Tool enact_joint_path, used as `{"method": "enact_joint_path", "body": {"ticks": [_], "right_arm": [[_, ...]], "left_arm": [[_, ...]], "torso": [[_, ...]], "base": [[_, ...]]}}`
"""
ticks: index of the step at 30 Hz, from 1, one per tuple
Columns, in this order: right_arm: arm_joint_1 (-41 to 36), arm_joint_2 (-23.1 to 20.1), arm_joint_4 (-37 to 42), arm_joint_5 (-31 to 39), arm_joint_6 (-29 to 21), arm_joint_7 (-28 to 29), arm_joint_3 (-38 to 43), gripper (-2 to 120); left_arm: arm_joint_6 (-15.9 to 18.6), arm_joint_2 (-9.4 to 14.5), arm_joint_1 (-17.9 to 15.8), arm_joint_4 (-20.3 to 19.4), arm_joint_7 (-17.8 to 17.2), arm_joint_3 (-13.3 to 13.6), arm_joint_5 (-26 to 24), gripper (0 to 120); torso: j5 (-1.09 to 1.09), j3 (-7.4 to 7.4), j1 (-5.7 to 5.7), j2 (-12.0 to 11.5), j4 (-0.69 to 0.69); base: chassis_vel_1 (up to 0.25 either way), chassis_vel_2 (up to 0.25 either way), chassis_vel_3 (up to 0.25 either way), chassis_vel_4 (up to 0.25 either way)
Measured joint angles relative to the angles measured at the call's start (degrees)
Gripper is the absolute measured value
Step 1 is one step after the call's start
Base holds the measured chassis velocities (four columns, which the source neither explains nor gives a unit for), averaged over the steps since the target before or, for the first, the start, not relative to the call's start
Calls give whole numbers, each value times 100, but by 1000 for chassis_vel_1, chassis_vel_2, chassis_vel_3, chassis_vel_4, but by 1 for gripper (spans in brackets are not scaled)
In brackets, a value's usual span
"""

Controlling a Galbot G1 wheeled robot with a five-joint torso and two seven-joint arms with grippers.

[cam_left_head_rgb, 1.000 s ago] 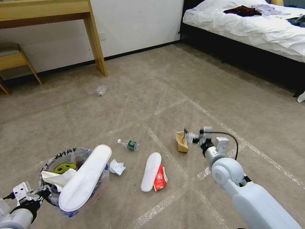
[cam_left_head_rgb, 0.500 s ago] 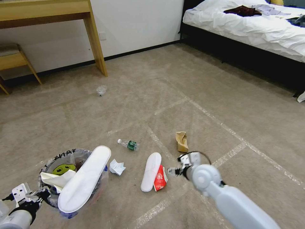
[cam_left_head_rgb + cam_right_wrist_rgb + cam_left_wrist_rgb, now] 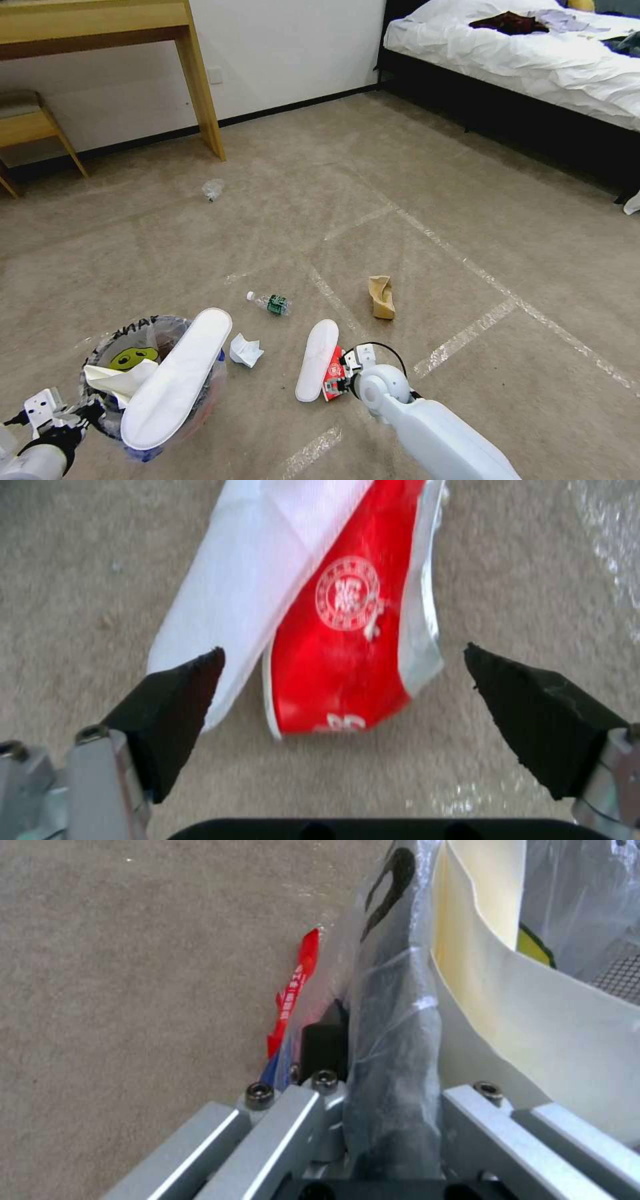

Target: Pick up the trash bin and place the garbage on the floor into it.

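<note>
1. The small round trash bin (image 3: 157, 387) lined with a clear smiley-face plastic bag sits low on the robot's left, over the beige carpet floor (image 3: 467, 220).
2. The left gripper (image 3: 83, 412) is clamped on the bin's bagged rim; in the left wrist view its fingers (image 3: 313, 1100) pinch the crumpled clear plastic (image 3: 393, 1050) between them.
3. Inside the bin lie two pieces: one long white flat slipper sole (image 3: 177, 377) leaning across the rim, and one cream sheet of paper (image 3: 113, 379) beneath it.
4. On the floor I count six pieces of litter: one white flat slipper sole (image 3: 317, 360), one red wrapper (image 3: 333, 373) touching its right edge, one crumpled white paper (image 3: 245, 351), one small clear green-labelled bottle (image 3: 270, 303), one brown cardboard scrap (image 3: 381, 297) and one clear plastic scrap (image 3: 213, 189) far off near the wooden desk leg (image 3: 200, 87).
5. The right gripper (image 3: 343, 715) hangs just above the red wrapper (image 3: 340, 640), its two black fingertips (image 3: 173, 705) spread wide, one over the sole's edge (image 3: 247, 570), the other over bare carpet beyond the wrapper.
</note>
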Motion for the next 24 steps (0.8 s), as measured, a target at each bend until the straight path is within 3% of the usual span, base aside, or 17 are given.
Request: {"method": "enact_joint_path", "body": {"ticks": [16,22,24], "right_arm": [[111,181,-740,-686,451,-300,3,85],[134,274,-984,-884,656,-435,3,71],[141,302,-1058,-965,730,-482,3,58]], "left_arm": [[-10,-30,14,9,4,29,38,1],[-17,-42,23,15,8,28,54,1],[-20,-48,23,28,9,33,64,1]], "torso": [[1,0,0,0,-1],[1,0,0,0,-1],[1,0,0,0,0]], "base": [[0,0,0,0],[0,0,0,0],[0,0,0,0]]}}
